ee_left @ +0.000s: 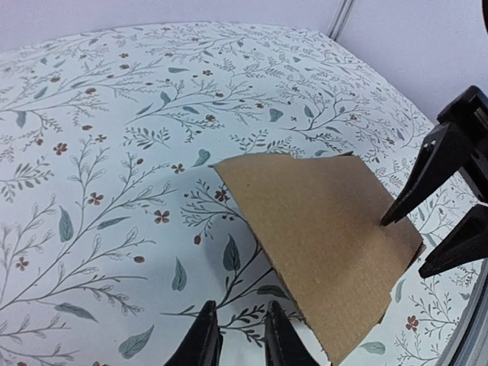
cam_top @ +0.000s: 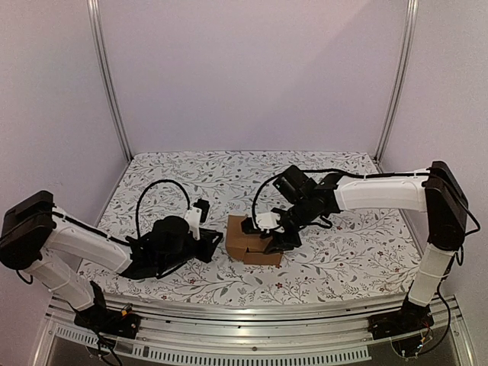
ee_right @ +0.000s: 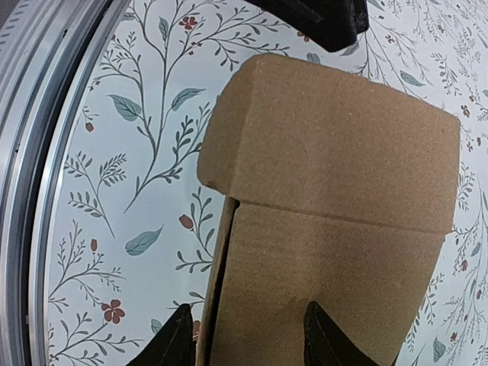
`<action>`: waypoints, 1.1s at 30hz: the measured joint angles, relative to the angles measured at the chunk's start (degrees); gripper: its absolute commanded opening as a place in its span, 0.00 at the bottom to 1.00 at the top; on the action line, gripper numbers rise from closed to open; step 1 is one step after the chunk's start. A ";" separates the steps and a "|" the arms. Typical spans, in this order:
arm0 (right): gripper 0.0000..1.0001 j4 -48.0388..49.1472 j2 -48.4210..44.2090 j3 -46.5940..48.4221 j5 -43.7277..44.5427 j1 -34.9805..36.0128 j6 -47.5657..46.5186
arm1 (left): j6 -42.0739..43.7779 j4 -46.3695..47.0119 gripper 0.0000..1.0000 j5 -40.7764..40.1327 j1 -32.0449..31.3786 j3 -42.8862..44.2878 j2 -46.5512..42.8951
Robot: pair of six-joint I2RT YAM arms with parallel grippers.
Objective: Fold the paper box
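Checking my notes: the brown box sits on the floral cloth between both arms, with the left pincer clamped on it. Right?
No. The left pincer holds nothing; the paper box lies just ahead of it, not between its jaws, as the left wrist view shows. The rest is right.

floral tablecloth; metal rail along near edge.
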 measured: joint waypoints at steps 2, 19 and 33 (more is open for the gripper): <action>0.47 -0.02 0.50 0.02 0.00 0.00 0.00 | -1.77 -4.83 0.26 -2.43 -0.02 -0.22 -2.69; 0.56 -4.87 -0.68 2.89 0.46 0.11 1.20 | -5.35 -20.41 0.33 -4.52 0.59 11.43 -4.66; 0.66 -5.05 -9.35 -2.62 1.07 -1.73 5.29 | -4.28 -25.05 0.47 -0.13 5.95 15.02 -3.82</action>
